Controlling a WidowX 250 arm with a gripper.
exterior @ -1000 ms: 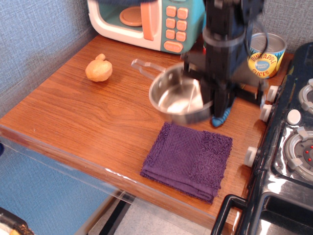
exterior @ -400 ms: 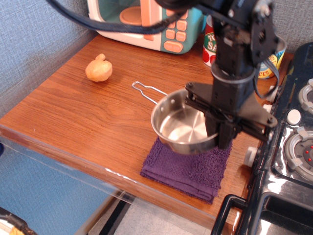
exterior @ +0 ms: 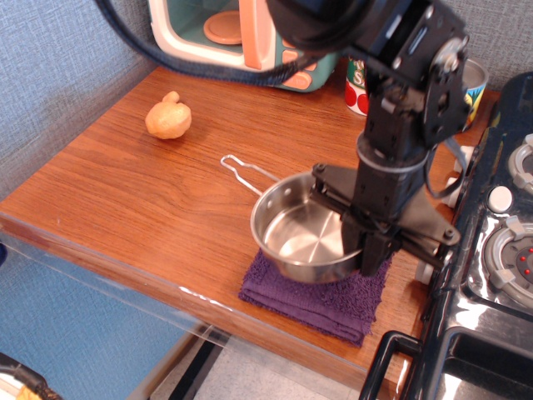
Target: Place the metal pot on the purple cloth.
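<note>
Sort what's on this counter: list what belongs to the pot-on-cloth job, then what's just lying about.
Job: metal pot, purple cloth, hand gripping the pot's rim.

Lying about: toy microwave, tan pear-like toy, two tin cans behind the arm, toy stove.
</note>
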